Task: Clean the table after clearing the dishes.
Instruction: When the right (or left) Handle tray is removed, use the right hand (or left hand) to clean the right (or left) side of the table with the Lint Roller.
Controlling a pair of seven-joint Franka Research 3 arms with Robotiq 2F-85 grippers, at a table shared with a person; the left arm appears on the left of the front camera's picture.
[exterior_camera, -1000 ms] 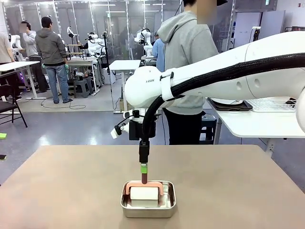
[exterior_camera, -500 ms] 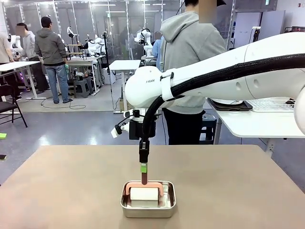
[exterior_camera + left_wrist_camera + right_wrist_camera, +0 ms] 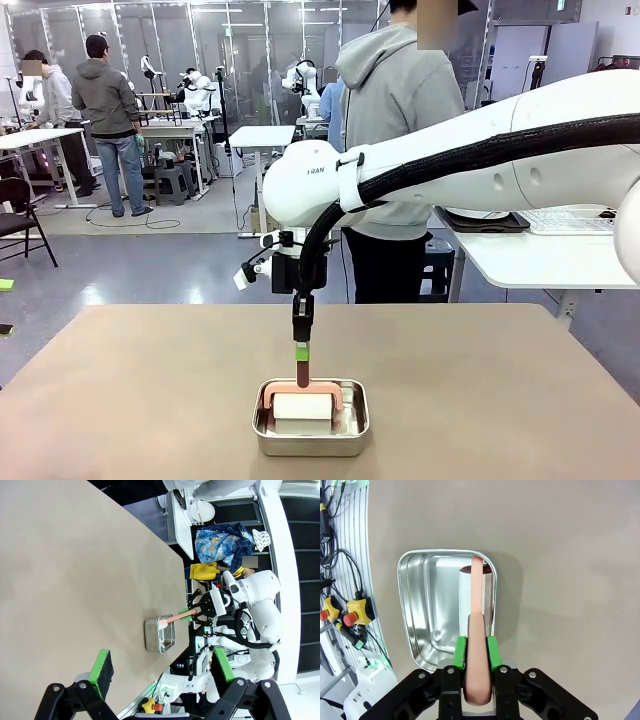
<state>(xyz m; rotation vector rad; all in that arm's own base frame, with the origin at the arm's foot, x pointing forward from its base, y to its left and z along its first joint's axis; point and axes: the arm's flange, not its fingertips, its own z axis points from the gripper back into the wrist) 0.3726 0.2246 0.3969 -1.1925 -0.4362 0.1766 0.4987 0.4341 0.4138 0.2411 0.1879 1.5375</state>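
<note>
The beige-brown table [image 3: 130, 380] carries a shallow steel pan [image 3: 310, 441] near its front middle. In the pan lies a white cleaning roller [image 3: 302, 406] with a salmon-pink handle [image 3: 302, 379] arching up from it. My right gripper [image 3: 302, 352] points straight down over the pan, shut on that handle. The right wrist view shows the green pads [image 3: 461, 651] pressed on both sides of the handle [image 3: 476, 595] above the pan [image 3: 427, 605]. My left gripper [image 3: 162, 667] hangs open high above the table [image 3: 65, 580], holding nothing. A white plate on a dark tray [image 3: 482, 216] sits on the white side table.
A person in a grey hoodie [image 3: 400, 110] stands at the far side of the table. To the right, the white side table [image 3: 540, 260] also holds a wire rack [image 3: 580, 218]. Bare tabletop surrounds the pan on all sides.
My right gripper's fingers have closed onto the pink handle. The arm and the pan stay where they were. The left gripper has not changed.
</note>
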